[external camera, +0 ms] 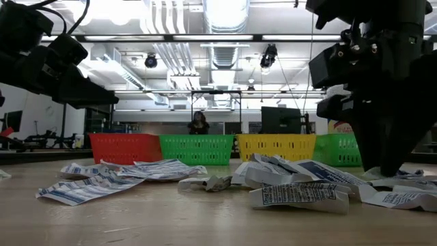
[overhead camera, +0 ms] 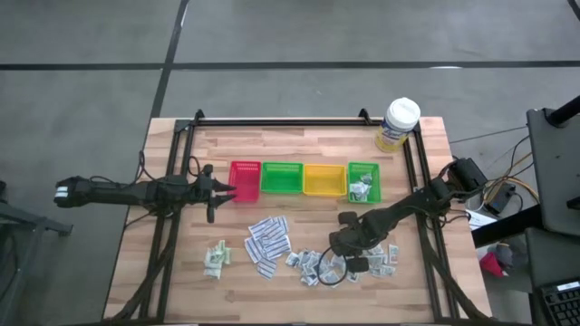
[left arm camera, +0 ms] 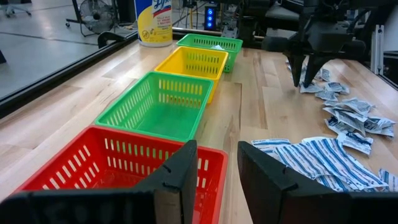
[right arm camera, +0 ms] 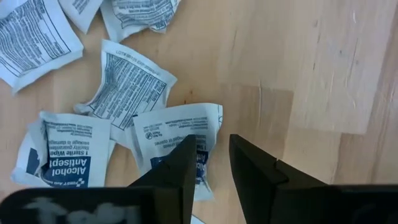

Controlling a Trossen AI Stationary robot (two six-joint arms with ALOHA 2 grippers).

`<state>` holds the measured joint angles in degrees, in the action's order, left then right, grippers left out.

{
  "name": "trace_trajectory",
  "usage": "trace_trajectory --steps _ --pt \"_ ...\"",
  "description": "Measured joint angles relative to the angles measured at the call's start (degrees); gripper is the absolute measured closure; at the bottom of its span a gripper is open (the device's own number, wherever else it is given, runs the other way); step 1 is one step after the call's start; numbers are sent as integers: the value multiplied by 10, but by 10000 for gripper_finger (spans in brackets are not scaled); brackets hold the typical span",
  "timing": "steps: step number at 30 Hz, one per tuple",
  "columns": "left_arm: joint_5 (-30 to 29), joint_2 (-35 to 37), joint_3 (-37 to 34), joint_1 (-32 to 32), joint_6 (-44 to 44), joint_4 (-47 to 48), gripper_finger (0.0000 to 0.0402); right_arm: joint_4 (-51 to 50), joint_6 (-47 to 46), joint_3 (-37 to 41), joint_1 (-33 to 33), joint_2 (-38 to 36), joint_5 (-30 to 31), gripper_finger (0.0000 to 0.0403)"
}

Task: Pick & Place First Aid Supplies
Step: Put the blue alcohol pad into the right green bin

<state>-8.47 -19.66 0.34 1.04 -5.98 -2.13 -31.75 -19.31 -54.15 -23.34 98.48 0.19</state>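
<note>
At lower right in the high view, the right gripper (right arm camera: 211, 163), fingers parted, straddles a light, limp, crinkly alcohol wipe packet (right arm camera: 177, 134), best pinched across its raised edge.

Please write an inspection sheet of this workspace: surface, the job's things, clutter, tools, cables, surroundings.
Surface: wooden table, dark frame rails along its edges.
Job's things: striped strips, alcohol wipe packets and pale green sachets lie loose on the near half; some packets already in the far-right green tray. Red tray, second green tray and yellow tray hold nothing seen.
Clutter: white-lidded tub at the far right corner.
Tools: left tool open, empty, at the red tray; right tool open, low over a wipe packet, not gripping.
Cables: wires off the right edge.
Surroundings: person far behind.
</note>
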Motion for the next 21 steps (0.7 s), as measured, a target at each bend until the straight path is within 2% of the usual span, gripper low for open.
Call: trace_trajectory --steps 12,21 --pt "0 0 0 0 0 0 289 7 0 0 2 0 0 376" --pt "0 0 0 0 0 0 289 7 0 0 2 0 0 394"
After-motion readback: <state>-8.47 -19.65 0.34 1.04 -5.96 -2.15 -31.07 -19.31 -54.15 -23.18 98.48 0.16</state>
